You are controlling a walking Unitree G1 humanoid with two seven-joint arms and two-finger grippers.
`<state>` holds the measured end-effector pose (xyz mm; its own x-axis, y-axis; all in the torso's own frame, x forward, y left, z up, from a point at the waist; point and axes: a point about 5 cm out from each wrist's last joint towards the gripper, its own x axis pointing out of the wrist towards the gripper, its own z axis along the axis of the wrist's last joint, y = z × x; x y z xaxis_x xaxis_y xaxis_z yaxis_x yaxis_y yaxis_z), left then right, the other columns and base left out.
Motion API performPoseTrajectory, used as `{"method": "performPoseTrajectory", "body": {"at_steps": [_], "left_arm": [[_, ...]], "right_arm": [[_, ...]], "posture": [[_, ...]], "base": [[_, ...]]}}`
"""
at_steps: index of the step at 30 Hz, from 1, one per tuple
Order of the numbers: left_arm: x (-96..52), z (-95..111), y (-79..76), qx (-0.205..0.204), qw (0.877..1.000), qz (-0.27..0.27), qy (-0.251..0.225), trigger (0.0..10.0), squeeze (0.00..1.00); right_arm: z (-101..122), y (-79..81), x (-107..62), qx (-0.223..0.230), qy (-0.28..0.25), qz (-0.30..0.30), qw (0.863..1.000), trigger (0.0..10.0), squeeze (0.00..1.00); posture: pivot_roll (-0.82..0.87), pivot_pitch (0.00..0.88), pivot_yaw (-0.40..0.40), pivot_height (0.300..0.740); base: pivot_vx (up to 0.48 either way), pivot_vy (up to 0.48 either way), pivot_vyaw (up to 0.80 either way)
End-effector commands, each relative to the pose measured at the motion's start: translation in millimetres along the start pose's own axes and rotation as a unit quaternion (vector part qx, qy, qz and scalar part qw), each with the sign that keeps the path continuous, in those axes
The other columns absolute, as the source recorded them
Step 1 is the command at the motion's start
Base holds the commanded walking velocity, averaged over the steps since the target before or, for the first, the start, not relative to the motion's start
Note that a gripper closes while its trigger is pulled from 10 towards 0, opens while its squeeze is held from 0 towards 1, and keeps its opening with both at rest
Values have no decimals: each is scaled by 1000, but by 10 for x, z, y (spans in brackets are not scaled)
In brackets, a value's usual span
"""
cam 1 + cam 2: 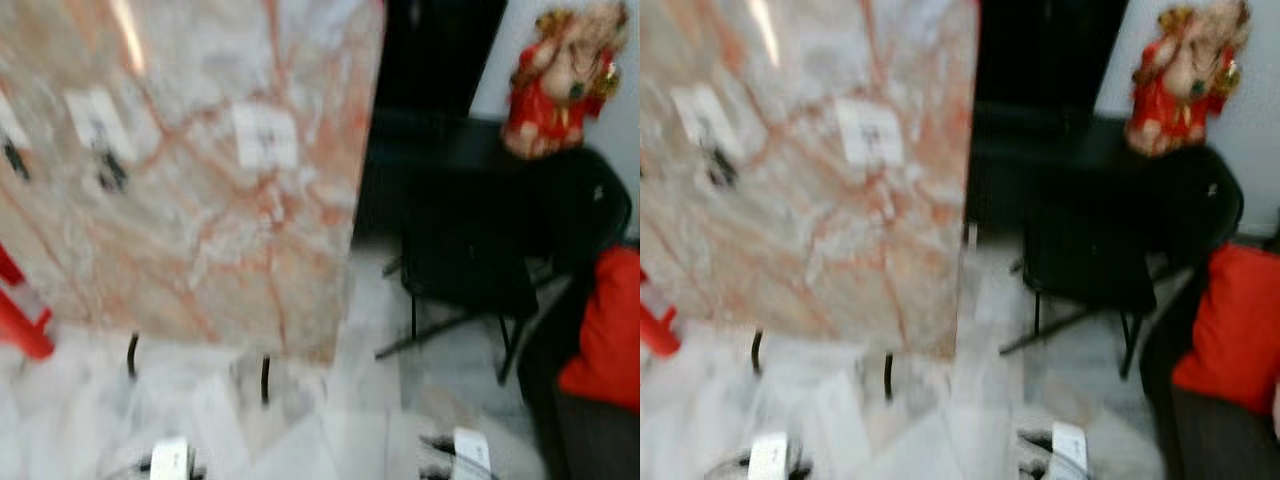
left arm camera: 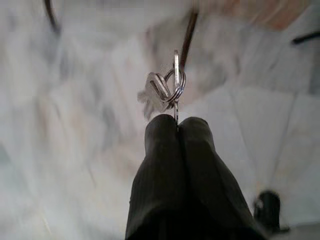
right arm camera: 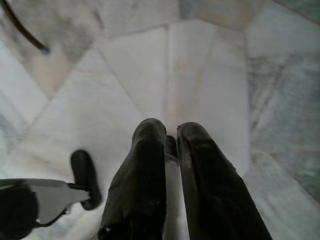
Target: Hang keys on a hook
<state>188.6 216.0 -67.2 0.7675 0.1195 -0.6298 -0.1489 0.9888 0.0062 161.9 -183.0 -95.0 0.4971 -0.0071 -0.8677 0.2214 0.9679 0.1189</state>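
**Spotter:** Head view first, what have you got?

**Operator:** Blurred, I'm on the move. Biggest thing is the marble panel [image 1: 190, 170], pink-veined, standing on thin black legs over a pale marble floor [image 1: 330, 420]. Off to my right there's a black chair [image 1: 470, 250], something red [image 1: 605, 330] beside it, and a red and gold figurine [image 1: 560, 75] up on a dark surface.

**Spotter:** Any hook?

**Operator:** I see small white plates [image 1: 265, 135] on the panel with dark bits hanging under a couple of them. I'd guess those are the hooks, but it's too smeared to swear to it.

**Spotter:** And the keys?

**Operator:** Left wrist view has them: the keys [image 2: 165, 90] are pinched in the left gripper [image 2: 177, 122], fingers pressed tight together on one blade, ring and the other key sticking out beyond the tips. The gripper's pointing down at the floor, low in front of me.

**Spotter:** So the panel is where from there?

**Operator:** Ahead and above, and mostly on my left side, so the left arm is the nearer one. I reckon it needs raising with the ring leading.

**Spotter:** Right arm?

**Operator:** Right gripper [image 3: 170, 132] hangs idle over the floor, fingers nearly closed with a narrow gap, holding nothing.
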Motion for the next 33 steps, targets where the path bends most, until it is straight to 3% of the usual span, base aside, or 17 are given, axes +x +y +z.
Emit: {"method": "performPoseTrajectory", "body": {"at_steps": [1, 6, 8, 10, 11, 14, 16, 17, 19, 21, 23, 25, 33], "left_arm": [[39, 149, 0, 24, 999, -7, -33, 10000, 0], [112, 579, -5, 34, 991, -7, -127, 10000, 0], [126, 818, -76, 67, 981, -19, -180, 10000, 0], [122, 878, -98, 77, 977, -23, -195, 10000, 0], [98, 1156, -159, 93, 962, -23, -256, 10000, 0], [71, 1334, -193, 97, 952, -19, -290, 10000, 0], [16, 1558, -251, 102, 936, -20, -335, 10000, 0], [-52, 1807, -316, 106, 919, -19, -380, 10000, 0], [-98, 1961, -347, 108, 909, -15, -403, 10000, 0], [-98, 1961, -347, 108, 909, -15, -403, 10000, 0], [-164, 2126, -386, 118, 895, -9, -431, 10000, 0], [-204, 2214, -429, 116, 889, -7, -442, 10000, 0], [-250, 2232, -510, 100, 892, -16, -441, 10000, 0]], "right_arm": [[22, 22, 5, -7, -2, 3, 1000, 10000, 0], [21, 19, 4, -8, -2, 4, 1000, 10000, 0], [17, 18, 3, -11, -2, 5, 1000, 10000, 0], [16, 17, 3, -12, -2, 5, 1000, 10000, 0], [11, 12, 2, -13, -1, 5, 1000, 10000, 0], [6, 8, 1, -13, -1, 4, 1000, 10000, 0], [2, 4, 0, -14, 0, 4, 1000, 10000, 0], [0, 3, -1, -15, 0, 3, 1000, 10000, 0], [0, 4, 0, -17, 0, 4, 1000, 10000, 0], [0, 4, 0, -17, 0, 4, 1000, 10000, 0], [1, 9, 0, -16, -1, 6, 1000, 10000, 0], [5, 13, 1, -14, -2, 6, 1000, 10000, 0], [15, 21, 3, -13, -2, 6, 1000, 10000, 0]], "posture": [[23, 10, -32, 740], [19, 0, -29, 740], [16, 0, -28, 740], [16, 0, -28, 740], [15, 0, -26, 740], [16, 0, -26, 740], [18, 0, -28, 740], [18, 0, -28, 740], [17, 0, -29, 740], [17, 0, -29, 740], [12, 0, -26, 740], [13, 0, -26, 740], [12, 15, -27, 740]], "base": [[0, 0, 0], [0, 0, 0], [0, 0, 0], [0, 0, 0], [0, 0, 0], [0, 0, 0], [0, 0, 0], [0, 0, 0], [0, 0, 0], [0, 0, 0], [0, 0, 0], [0, 0, 0], [0, 0, 0]]}}
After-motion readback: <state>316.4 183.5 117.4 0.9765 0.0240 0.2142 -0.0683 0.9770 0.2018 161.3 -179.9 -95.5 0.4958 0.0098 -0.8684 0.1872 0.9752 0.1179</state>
